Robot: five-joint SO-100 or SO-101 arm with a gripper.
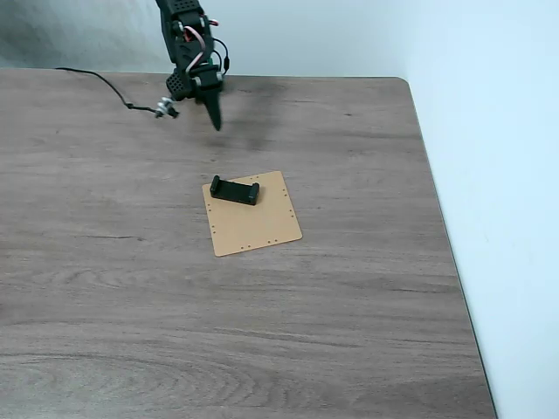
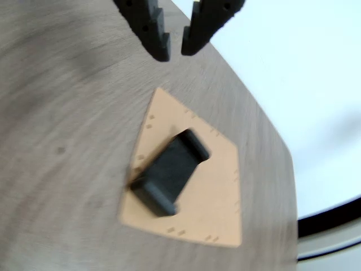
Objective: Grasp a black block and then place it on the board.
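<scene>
Starting with the fixed view: black block [image 1: 234,190] lies flat on the board [image 1: 253,220], at its far edge toward the left corner. Board sits mid-table [image 1: 349,305]. Gripper [image 1: 215,120] hangs well apart from both, up near the table's far edge, tips pointing down, nothing in it. A cable [image 1: 96,78] runs along the table at upper left.

Wrist view, blurred: gripper [image 2: 175,49] at top of frame, fingers nearly together with a narrow gap, empty. Block [image 2: 169,172] lies diagonally on the board [image 2: 217,197], well clear of the fingertips [image 2: 161,48].
</scene>
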